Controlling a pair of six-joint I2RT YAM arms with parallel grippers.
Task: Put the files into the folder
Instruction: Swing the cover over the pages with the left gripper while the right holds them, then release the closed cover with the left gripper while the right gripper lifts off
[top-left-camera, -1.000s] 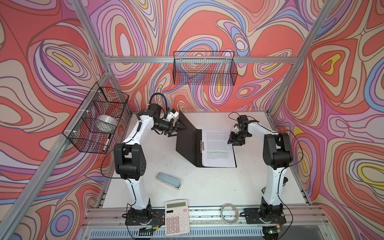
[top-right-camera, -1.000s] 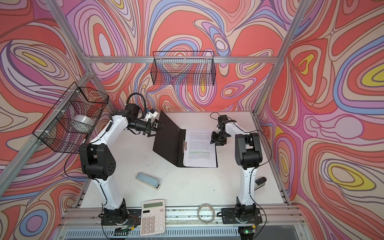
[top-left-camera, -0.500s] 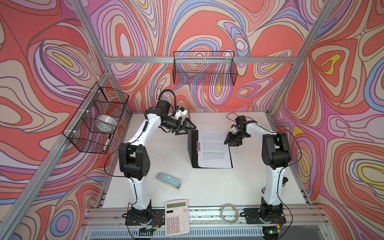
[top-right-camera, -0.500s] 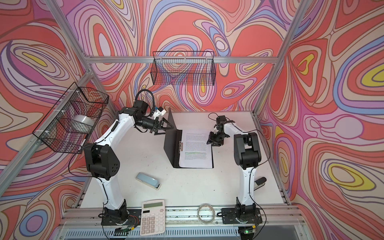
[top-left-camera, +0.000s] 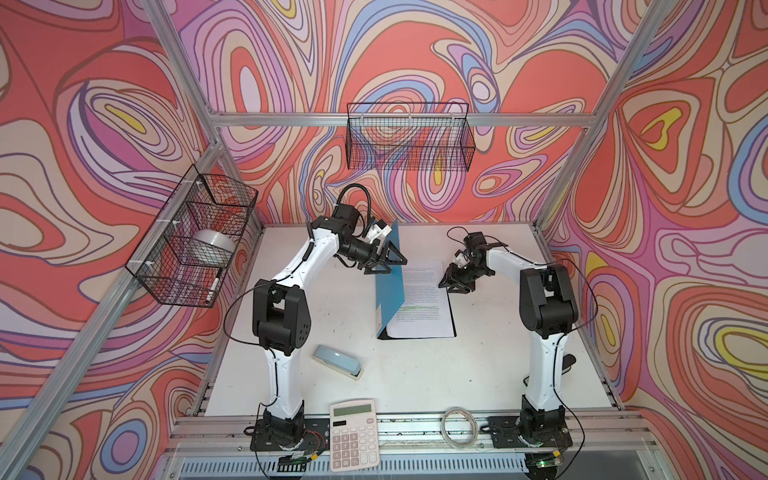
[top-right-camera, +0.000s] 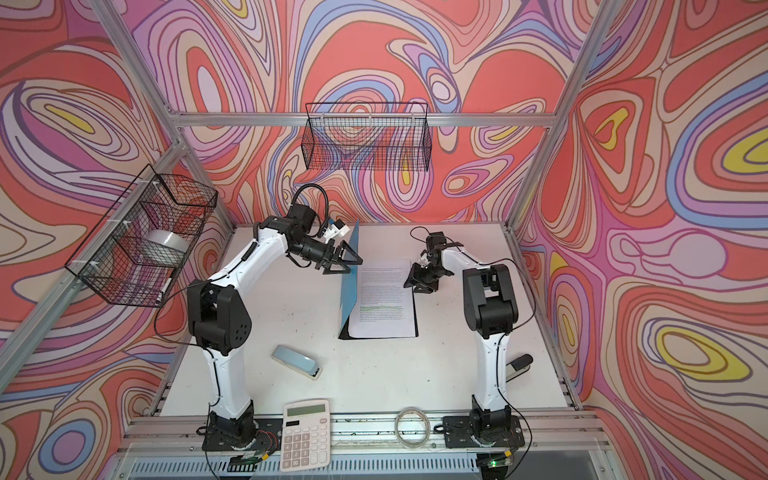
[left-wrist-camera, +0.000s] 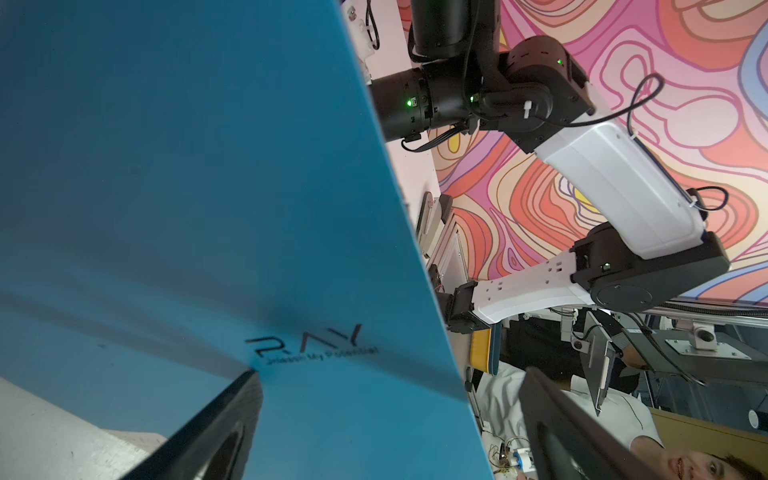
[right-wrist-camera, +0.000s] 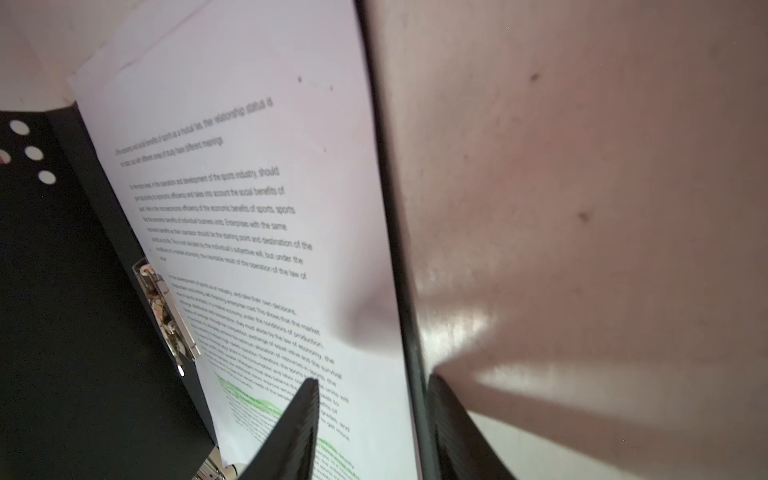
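The folder (top-left-camera: 390, 291) lies mid-table with its blue cover raised almost upright in both top views. Its black back half (top-right-camera: 415, 328) lies flat under the files (top-left-camera: 424, 303), white printed sheets with green highlighted lines (top-right-camera: 380, 308). My left gripper (top-left-camera: 390, 264) is open. One finger (left-wrist-camera: 245, 395) touches the cover's blue "RAY" face (left-wrist-camera: 208, 187); the other sits past the cover's edge. My right gripper (top-left-camera: 455, 284) is open at the folder's right edge. One finger (right-wrist-camera: 303, 415) is over the files (right-wrist-camera: 249, 166) and the other is on the table side. A metal clip (right-wrist-camera: 166, 316) shows on the black inside.
A pale blue stapler-like object (top-left-camera: 336, 361) lies in front of the left arm. A white calculator (top-left-camera: 353, 432) and a coiled cable (top-left-camera: 459, 426) sit on the front rail. Wire baskets hang on the left wall (top-left-camera: 195, 237) and the back wall (top-left-camera: 409, 137).
The folder's cover has swung from leaning open on the left to nearly upright, with my left gripper following it rightward. My right gripper has stayed at the folder's right edge.
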